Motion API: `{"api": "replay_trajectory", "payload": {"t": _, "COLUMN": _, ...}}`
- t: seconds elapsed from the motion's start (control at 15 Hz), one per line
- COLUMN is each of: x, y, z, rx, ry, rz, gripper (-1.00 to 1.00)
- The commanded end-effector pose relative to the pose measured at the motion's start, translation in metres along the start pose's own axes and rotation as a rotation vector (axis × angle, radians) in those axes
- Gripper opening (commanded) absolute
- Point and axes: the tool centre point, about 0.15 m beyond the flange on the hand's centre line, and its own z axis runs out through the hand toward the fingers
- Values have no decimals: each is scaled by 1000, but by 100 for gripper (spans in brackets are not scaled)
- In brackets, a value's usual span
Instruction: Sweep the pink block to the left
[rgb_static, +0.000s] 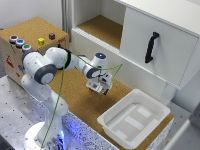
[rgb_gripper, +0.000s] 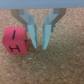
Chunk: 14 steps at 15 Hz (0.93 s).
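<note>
The pink block (rgb_gripper: 15, 42) is a small pinkish-red cube with black marks on its faces, resting on the cork surface (rgb_gripper: 60, 65). My gripper (rgb_gripper: 39, 44) points down at the cork right beside the block. One fingertip (rgb_gripper: 33, 41) stands just off the block's edge. The jaws are partly open with a gap between them, and nothing is in it. In the exterior view the gripper (rgb_static: 101, 90) hangs low over the cork table (rgb_static: 75, 95), and a bit of the block shows just under the gripper.
A white tray (rgb_static: 132, 120) sits at the table's corner on the exterior view's right. A white cabinet with a black handle (rgb_static: 151, 47) stands behind. A cork-topped box (rgb_static: 30, 30) carries a yellow cube (rgb_static: 41, 41), a dark purple cube (rgb_static: 51, 36) and coloured buttons (rgb_static: 19, 42).
</note>
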Motion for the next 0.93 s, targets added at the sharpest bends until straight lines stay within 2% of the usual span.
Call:
{"api": "replay_trajectory", "payload": {"t": 0.0, "x": 3, "y": -47, "z": 4, "rx": -46, "ry": -112, "rz": 8, "gripper": -100}}
{"api": "replay_trajectory", "payload": {"t": 0.13, "x": -1, "y": -57, "z": 4, "rx": -41, "ry": -125, "rz": 24, "gripper": -100}}
{"api": "replay_trajectory", "payload": {"t": 0.33, "x": 1, "y": -72, "z": 8, "rx": -13, "ry": -103, "rz": 19, "gripper": -100}}
{"api": "replay_trajectory", "payload": {"t": 0.47, "x": 5, "y": -80, "z": 12, "rx": -37, "ry": -95, "rz": -18, "gripper": -100}}
{"api": "replay_trajectory", "payload": {"t": 0.87, "x": 2, "y": -59, "z": 20, "rx": -16, "ry": -20, "rz": -1, "gripper": -100}}
